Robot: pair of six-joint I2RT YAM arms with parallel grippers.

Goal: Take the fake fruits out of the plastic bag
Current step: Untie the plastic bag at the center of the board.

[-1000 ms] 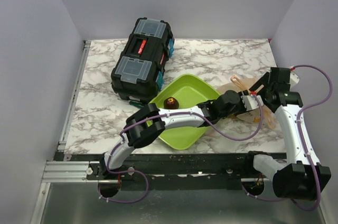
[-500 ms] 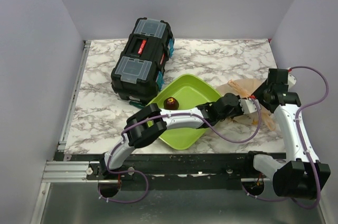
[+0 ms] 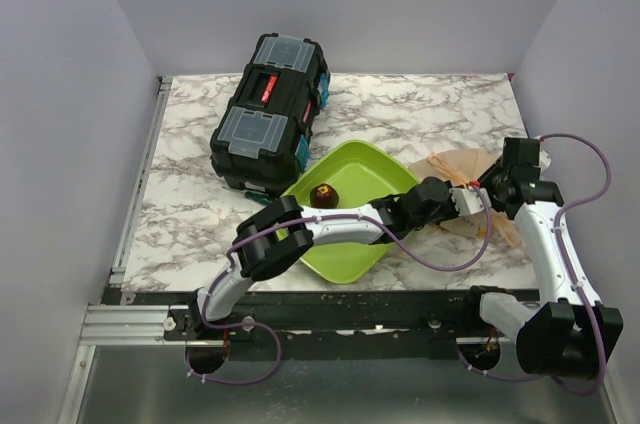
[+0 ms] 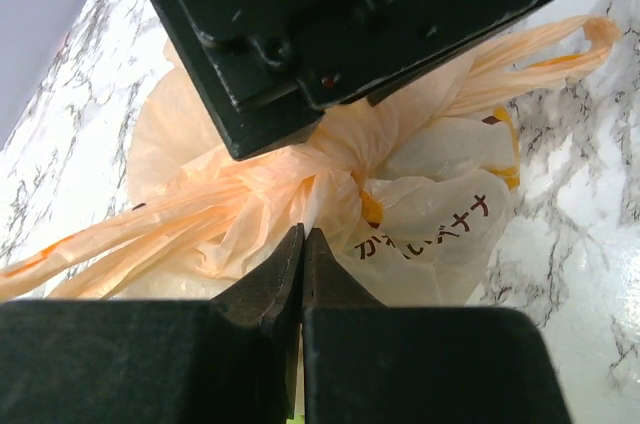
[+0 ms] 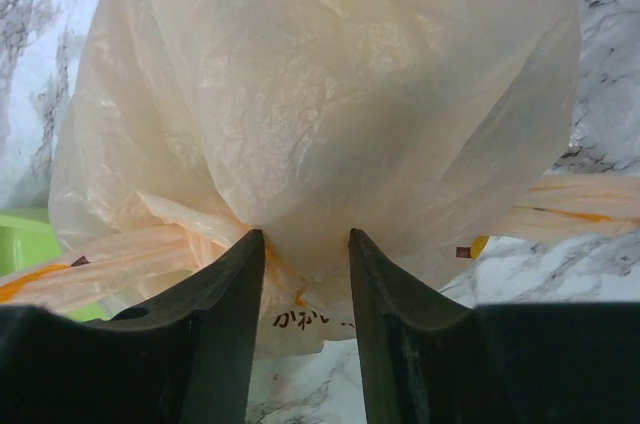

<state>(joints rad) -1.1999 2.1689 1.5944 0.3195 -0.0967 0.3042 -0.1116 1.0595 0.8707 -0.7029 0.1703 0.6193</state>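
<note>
Plastic bag (image 3: 462, 162): thin, crinkly, translucent peach-orange film with printed lettering, gathered to a twisted neck, loop handles trailing flat. It lies on the marble table (image 3: 420, 109) just right of the green tray (image 3: 350, 262). The film veils the contents (no fruit shapes can be made out).

Right gripper (image 5: 305, 236): jaws half closed astride the bag's twisted neck, film pressing both inner faces, apparently to anchor it.

Left gripper (image 4: 303, 236): jaws fully together, tips at the knotted neck, likely to tug it loose. Whether a fold is caught between them cannot be told.

Maroon fruit (image 3: 322, 195): one, round, glossy hard plastic, resting in the tray's far half, apart from the bag.

Green tray: lime, square, rounded corners, smooth.

Black toolbox (image 3: 270, 109): ribbed, behind the tray, uninvolved.
</note>
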